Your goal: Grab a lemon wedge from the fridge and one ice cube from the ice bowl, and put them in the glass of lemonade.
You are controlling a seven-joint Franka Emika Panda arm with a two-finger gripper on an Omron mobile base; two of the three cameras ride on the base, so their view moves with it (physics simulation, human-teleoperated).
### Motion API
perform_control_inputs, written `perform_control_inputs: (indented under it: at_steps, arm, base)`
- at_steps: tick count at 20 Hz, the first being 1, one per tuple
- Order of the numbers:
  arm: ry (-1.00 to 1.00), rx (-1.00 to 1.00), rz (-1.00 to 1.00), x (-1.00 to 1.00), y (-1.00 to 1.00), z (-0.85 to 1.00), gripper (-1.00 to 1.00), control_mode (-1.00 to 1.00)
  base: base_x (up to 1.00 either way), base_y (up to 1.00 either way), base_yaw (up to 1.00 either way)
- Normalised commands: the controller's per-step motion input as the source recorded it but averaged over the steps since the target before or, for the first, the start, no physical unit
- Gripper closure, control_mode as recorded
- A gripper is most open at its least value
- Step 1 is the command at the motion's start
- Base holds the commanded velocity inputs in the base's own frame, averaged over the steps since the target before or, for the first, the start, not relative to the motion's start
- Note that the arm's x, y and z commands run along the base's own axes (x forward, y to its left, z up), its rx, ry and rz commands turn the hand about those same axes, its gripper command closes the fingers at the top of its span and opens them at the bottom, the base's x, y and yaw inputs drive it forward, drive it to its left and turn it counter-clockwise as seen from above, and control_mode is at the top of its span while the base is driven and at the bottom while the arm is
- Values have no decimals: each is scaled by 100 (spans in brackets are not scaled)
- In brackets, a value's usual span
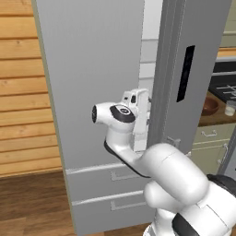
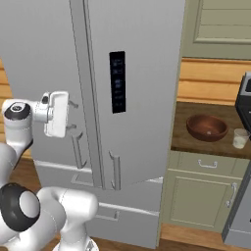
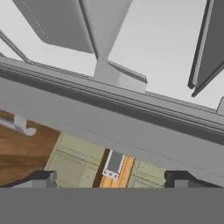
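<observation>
While the jaws [image 3: 109, 177] stand spread and hold nothing, the hand sits at the gap of the fridge's part-open right door.
Nearest, the white hand is above the bar handles, so the fridge [image 2: 142, 98] interior can be reached; the lemon wedge cannot be made out inside. Farther right, on the counter [image 2: 184, 137], the ice bowl [image 2: 207, 127] stands just beside the glass of lemonade [image 2: 240, 138], ready for loading.

Ice bowl [image 2: 207, 127] left of glass [image 2: 240, 138], beside fridge [image 2: 142, 88].
</observation>
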Motion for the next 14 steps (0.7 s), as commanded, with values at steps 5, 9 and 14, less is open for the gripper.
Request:
perform_control_inputs:
  at_steps: [5, 9, 14]
  arm:
    - [13, 0, 16, 25, 35, 6, -100, -100]
    - [11, 0, 15, 74, -14, -1, -100, -100]
    - [10, 0, 3, 19, -50, -5, -100, -100]
  base:
    - [0, 0, 0]
    - [0, 0, 0]
    - [0, 0, 0]
